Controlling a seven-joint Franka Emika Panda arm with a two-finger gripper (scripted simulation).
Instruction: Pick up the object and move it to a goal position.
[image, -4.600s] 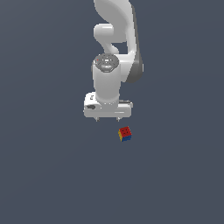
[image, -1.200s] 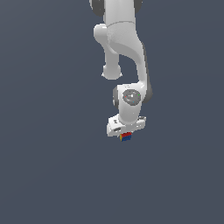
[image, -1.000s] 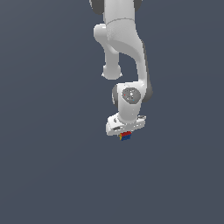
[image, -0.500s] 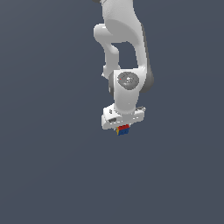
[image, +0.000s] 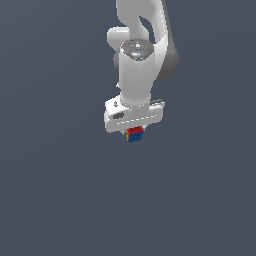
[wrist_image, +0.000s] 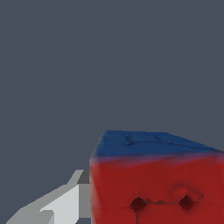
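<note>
One glossy white robot arm (image: 142, 60) reaches down over a flat, matte slate-grey ground (image: 55, 190). One small cube with red and blue faces (image: 134, 134) – its red side pitted in the wrist view – sits clamped between the fingers of the white gripper (image: 134, 131), directly beneath the wide palm.

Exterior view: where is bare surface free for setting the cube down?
The grey surface lies bare on every side of the arm. The only crowded spot is under the tool, which grips the cube.
</note>
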